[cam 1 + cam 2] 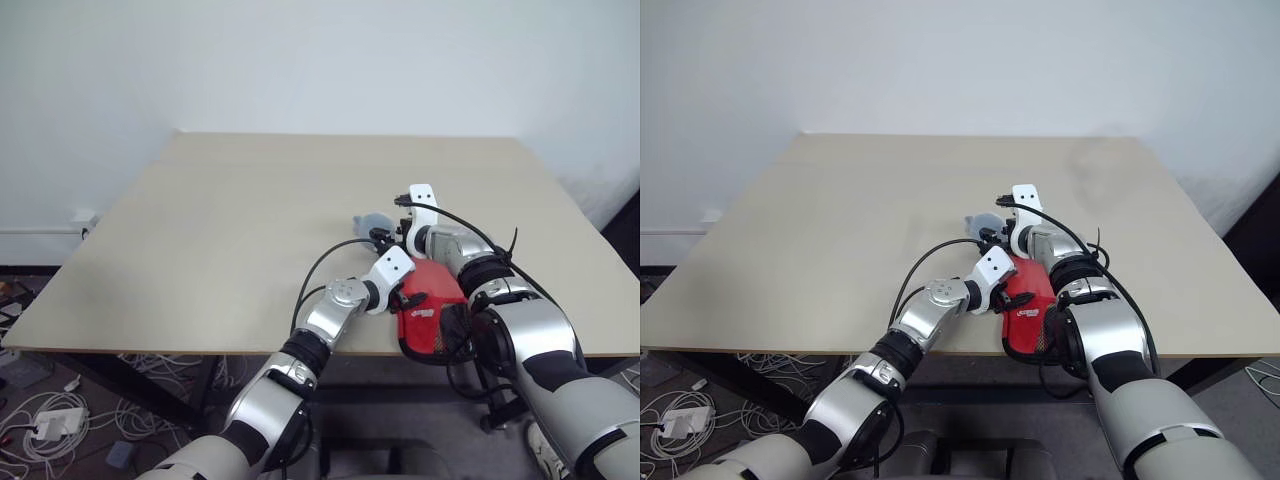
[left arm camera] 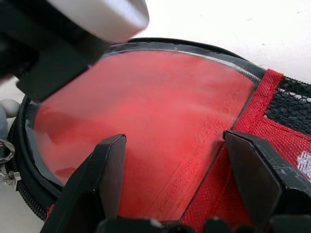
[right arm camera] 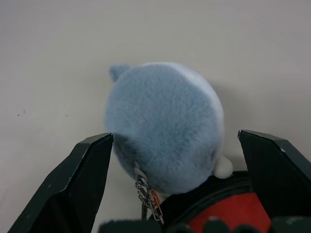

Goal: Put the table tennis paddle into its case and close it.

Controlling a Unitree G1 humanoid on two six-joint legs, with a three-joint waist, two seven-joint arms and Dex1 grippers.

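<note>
Beige desk, white wall behind. Case at the near edge, unzipped; table tennis paddle already inside. Fluffy grey charm hangs on the zip. Left hand and right hand both spread, empty. Remaining: zipping shut.

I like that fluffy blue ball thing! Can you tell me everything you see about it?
The plush charm is a round, fuzzy, grey-blue ball, paler along one side, with a little ear-like tuft and a small white nub. A short metal chain and clip hang it from the black zip edge of the case. It lies on the table just past the case's round end, between the right gripper's open fingers, which are not touching it.
</note>
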